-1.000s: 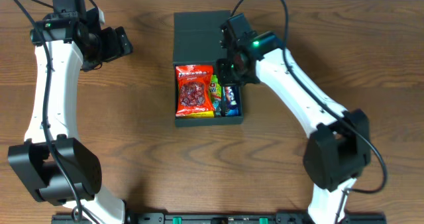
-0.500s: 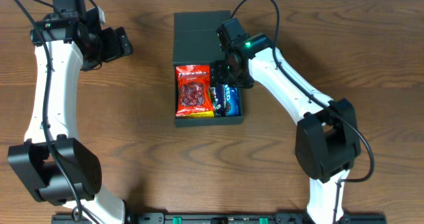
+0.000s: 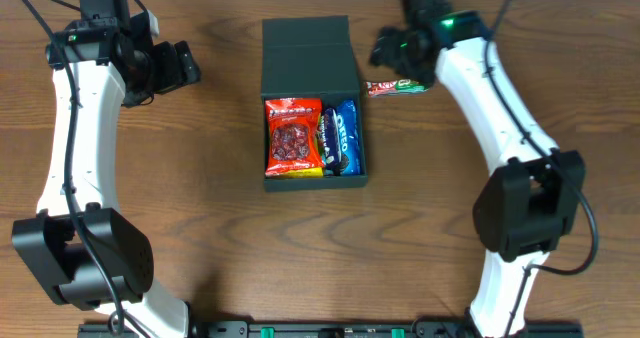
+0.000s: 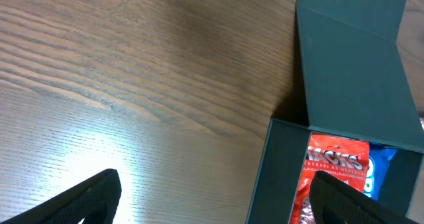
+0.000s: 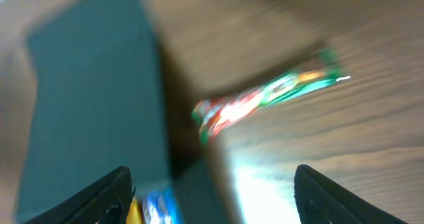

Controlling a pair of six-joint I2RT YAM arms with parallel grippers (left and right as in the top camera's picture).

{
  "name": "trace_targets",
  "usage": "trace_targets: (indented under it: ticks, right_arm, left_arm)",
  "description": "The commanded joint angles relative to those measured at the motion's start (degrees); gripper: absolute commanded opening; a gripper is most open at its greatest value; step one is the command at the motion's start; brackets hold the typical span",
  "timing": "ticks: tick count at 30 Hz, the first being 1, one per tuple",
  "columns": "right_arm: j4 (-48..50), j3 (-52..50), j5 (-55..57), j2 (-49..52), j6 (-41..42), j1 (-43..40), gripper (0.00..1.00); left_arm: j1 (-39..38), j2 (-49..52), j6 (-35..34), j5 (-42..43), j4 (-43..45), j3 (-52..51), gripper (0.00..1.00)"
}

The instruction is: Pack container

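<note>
Brown wood-grain counter (image 3: 210,228) fills the overhead view, with two white and black robot arms and one container on it.

At the far left corner, the left arm (image 3: 68,138) reaches in from the near edge. Its jaws hover over bare wood, spread wide with nothing between them; the left wrist view shows the two dark fingertips (image 4: 86,197) well apart.

One dark teal container (image 3: 275,183) sits mid-counter, nearer the far edge. Its single flap lid (image 3: 310,53) lies open and flat, pointing toward the far edge. Inside, two packets read clearly: one red packet (image 3: 293,136) on the left and one blue Oreo packet (image 3: 346,136) on the right. A thin strip shows between them, too narrow to identify.

Just right of the lid, one red and green wrapper (image 3: 397,86) lies on the counter, outside the container.

The right arm (image 3: 500,108) comes from the near right and ends above that wrapper. Its wrist view is blurred, but the jaws stand wide apart, gripping nothing.
</note>
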Motion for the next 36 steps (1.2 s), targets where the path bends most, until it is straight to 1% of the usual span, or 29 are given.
trace_targets:
  ticks: [1, 3, 5, 8, 11, 16, 22, 23, 26, 29, 32, 36]
  right_arm:
    - [3.2, 0.3, 2.2, 3.8, 13.8, -2.6, 0.77]
    - [5.7, 0.3, 1.2, 5.4, 16.6, -3.4, 0.74]
    - [7.6, 0.3, -2.3, 8.3, 20.6, -4.5, 0.71]
    - [8.3, 0.9, -8.0, 12.9, 22.5, -6.3, 0.68]
    - [8.0, 4.0, -10.6, 16.6, 22.4, -7.1, 0.7]
    - [7.4, 7.4, -10.6, 18.3, 22.5, -7.0, 0.7]
    - [5.7, 7.4, -10.6, 18.3, 22.8, -7.6, 0.63]
    - [5.1, 7.4, -10.6, 18.3, 22.8, -7.7, 0.62]
    - [4.0, 7.4, -11.6, 19.0, 21.3, -8.0, 0.61]
    - [2.6, 7.4, -11.8, 19.8, 19.3, -8.0, 0.56]
    - [0.9, 7.4, -11.6, 20.1, 18.3, -8.1, 0.54]
    - [-1.8, 7.4, -10.2, 20.1, 15.7, -8.2, 0.54]
  left_arm:
    - [0.1, 0.4, 1.0, -0.2, -0.3, 1.2, 0.92]
    - [0.1, 0.4, 1.0, -0.2, -0.4, 1.2, 0.92]
    - [0.1, 0.4, 1.0, -0.2, -0.5, 1.2, 0.92]
    - [0.1, 0.4, 1.0, -0.2, -0.5, 1.2, 0.92]
    - [0.1, 0.4, 1.0, -0.2, -0.5, 1.2, 0.92]
    - [0.1, 0.4, 1.0, -0.2, -0.5, 1.2, 0.93]
    - [0.1, 0.4, 1.0, -0.4, -0.5, 1.2, 0.93]
    - [0.1, 0.4, 1.0, -0.4, -0.5, 1.2, 0.95]
    - [0.1, 0.4, 1.0, -0.4, -0.5, 1.2, 0.96]
    - [0.1, 0.4, 1.0, -0.4, -0.5, 1.2, 0.96]
    - [0.1, 0.4, 1.0, -0.4, -0.5, 1.2, 0.96]
    - [0.1, 0.4, 1.0, -0.4, -0.7, 1.2, 0.96]
